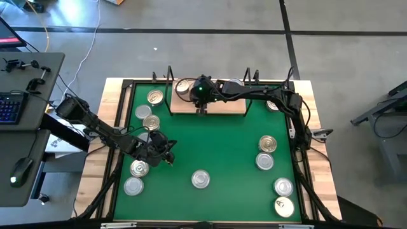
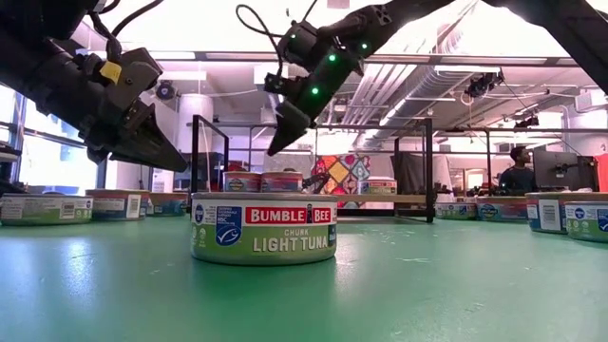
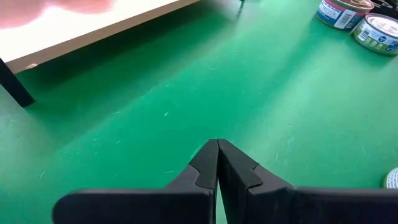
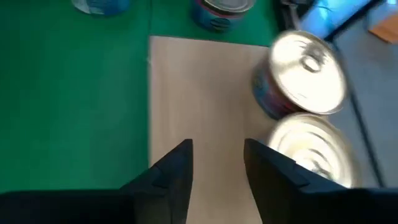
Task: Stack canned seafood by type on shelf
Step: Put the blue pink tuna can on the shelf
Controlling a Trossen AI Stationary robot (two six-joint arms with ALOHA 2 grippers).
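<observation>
The shelf, a light wood board with black wire uprights, lies at the far middle of the green mat. Two tins stand on it near its far edge, and another tin shows farther right. My right gripper hovers open over the bare board beside them, pointing slantwise down, with nothing between its fingers; the low view shows it well above the board. My left gripper is shut and empty, hanging over bare mat at the near left. Loose tins lie around the mat.
A Bumble Bee tuna tin stands at the near middle. More tins sit at the left and several at the right. A wooden frame borders the mat. A person sits in the room beyond.
</observation>
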